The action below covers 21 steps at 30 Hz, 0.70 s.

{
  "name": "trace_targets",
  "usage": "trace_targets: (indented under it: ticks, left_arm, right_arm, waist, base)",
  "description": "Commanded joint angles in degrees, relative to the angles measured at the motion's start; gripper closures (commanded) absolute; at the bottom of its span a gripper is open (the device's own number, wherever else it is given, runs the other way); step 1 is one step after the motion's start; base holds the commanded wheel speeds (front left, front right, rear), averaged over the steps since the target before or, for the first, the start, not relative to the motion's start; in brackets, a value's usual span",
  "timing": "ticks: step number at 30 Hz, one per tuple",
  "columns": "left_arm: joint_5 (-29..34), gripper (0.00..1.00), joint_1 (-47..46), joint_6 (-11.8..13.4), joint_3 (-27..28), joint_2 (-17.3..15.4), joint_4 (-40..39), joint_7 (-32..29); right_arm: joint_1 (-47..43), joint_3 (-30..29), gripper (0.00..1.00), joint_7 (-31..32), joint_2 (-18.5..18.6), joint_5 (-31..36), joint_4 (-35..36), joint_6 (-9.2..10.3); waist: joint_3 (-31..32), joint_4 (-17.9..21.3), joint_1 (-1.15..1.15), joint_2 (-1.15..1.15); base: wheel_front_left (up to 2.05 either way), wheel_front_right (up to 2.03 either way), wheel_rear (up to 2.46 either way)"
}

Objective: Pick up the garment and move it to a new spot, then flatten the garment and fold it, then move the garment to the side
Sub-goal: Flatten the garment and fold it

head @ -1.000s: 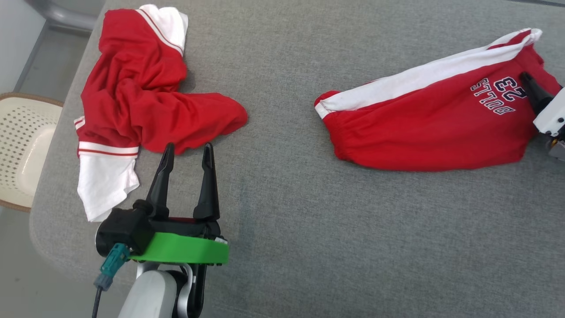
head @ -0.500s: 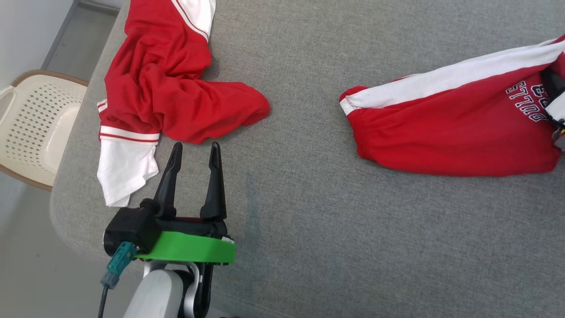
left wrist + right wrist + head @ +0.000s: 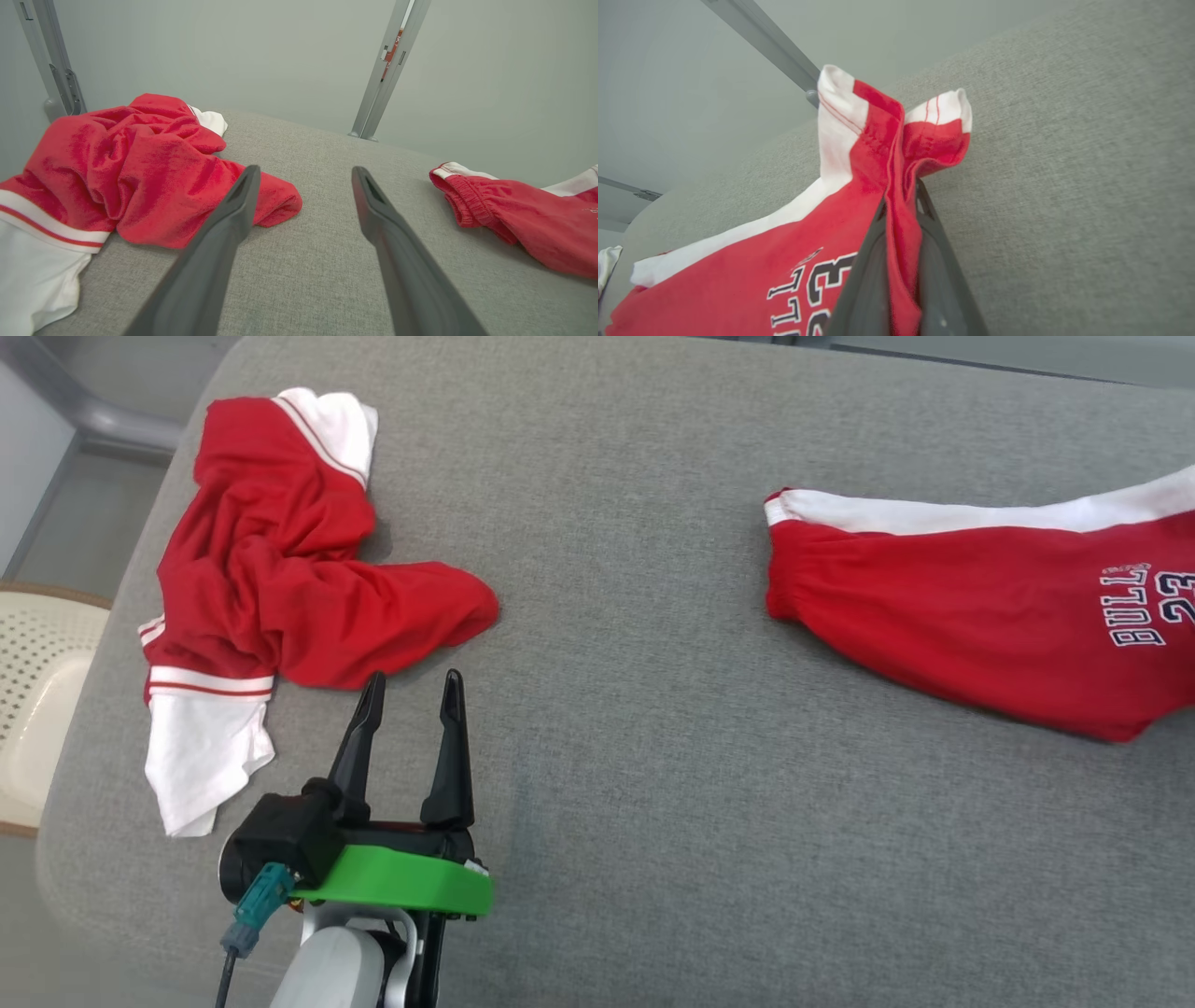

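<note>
Red shorts [image 3: 934, 616] lettered "BULLS 23", a fold pinched between the right gripper [image 3: 901, 198] fingers; left gripper [image 3: 413, 683] spread.

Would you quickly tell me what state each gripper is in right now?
Left gripper: open, holding nothing.
Right gripper: shut on the red Bulls garment.

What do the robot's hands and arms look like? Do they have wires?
The left gripper has two long, dark, pointed fingers on a black block, with a bright green ring behind. A teal plug with a black cable sits at its side, and the forearm is pale grey. The right gripper has matching dark grey fingers.
</note>
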<state>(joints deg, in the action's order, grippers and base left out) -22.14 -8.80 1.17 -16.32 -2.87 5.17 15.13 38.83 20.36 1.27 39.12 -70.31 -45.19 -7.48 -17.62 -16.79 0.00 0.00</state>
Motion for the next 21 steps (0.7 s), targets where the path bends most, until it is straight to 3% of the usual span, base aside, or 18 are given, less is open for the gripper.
trace_targets:
  ticks: [1, 5, 9, 21]
  left_arm:
    - [0.14, 0.0, 0.68, -0.2, 0.24, -0.05, 0.33, 0.03]
    - [0.49, 0.0, 1.07, -0.57, 0.25, -0.07, 1.25, 0.03]
    - [0.8, 0.0, 1.51, -0.78, 0.66, -0.07, 2.01, 0.03]
    - [-1.11, 0.0, 2.21, -0.78, 0.17, -0.07, 3.98, 0.02]
  right_arm:
    - [-1.15, 0.3, 1.0, -1.19, 0.97, 0.35, -0.56, -0.03]
    - [-1.89, 1.48, 1.0, -4.31, 2.84, 1.88, -2.01, -0.03]
    - [-0.18, 3.38, 1.0, -5.69, 2.48, 3.26, -1.68, -0.03]
    - [6.52, 11.3, 1.0, -3.64, -6.72, 7.24, 0.63, -0.03]
  waist:
    - [3.04, 3.52, 0.0, 0.0]
    - [4.55, 5.19, 0.0, 0.0]
    - [5.75, 6.21, 0.0, 0.0]
    - [8.73, 3.72, 0.0, 0.0]
  base:
    - [0.0, 0.0, 0.0]
    - [0.0, 0.0, 0.0]
    - [0.0, 0.0, 0.0]
    - [0.0, 0.0, 0.0]
